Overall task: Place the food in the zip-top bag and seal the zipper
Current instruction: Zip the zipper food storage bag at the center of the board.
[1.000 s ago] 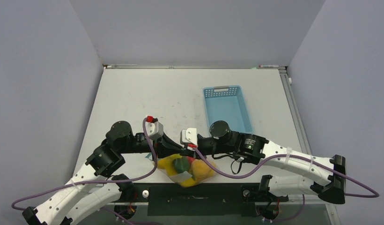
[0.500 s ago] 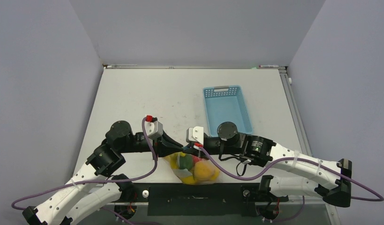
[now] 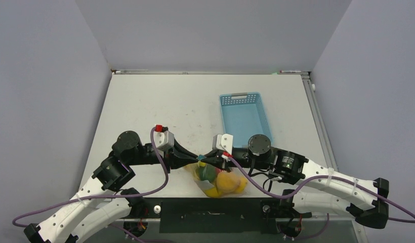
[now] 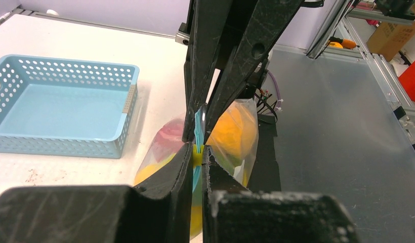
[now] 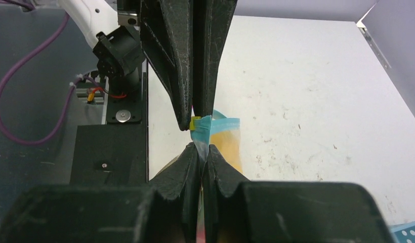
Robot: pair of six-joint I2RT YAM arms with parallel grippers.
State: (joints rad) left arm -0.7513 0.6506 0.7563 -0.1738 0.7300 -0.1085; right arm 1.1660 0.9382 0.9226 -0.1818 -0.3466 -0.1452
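The clear zip-top bag [image 3: 219, 181] hangs below both grippers near the table's front edge. Inside it is the food: an orange piece [image 3: 227, 182], a dark green one [image 3: 207, 172] and a yellow one [image 3: 211, 192]. In the left wrist view a red-pink piece [image 4: 167, 134] also shows through the plastic. My left gripper [image 4: 196, 150] is shut on the light-blue zipper [image 4: 198, 126] at its small yellow slider [image 4: 197, 148]. My right gripper [image 5: 202, 147] faces it tip to tip, shut on the zipper strip [image 5: 218, 123] just beside the slider [image 5: 195, 121].
A light-blue perforated basket [image 3: 245, 117] stands with nothing in it behind the right arm, to the right of centre. A black mounting plate [image 3: 215, 208] runs along the near edge just in front of the bag. Grey walls close in the table on three sides.
The right arm has pulled back to the right, and the bag with the food has shifted right with it. The left gripper has stayed in about the same place. Both grippers stayed shut.
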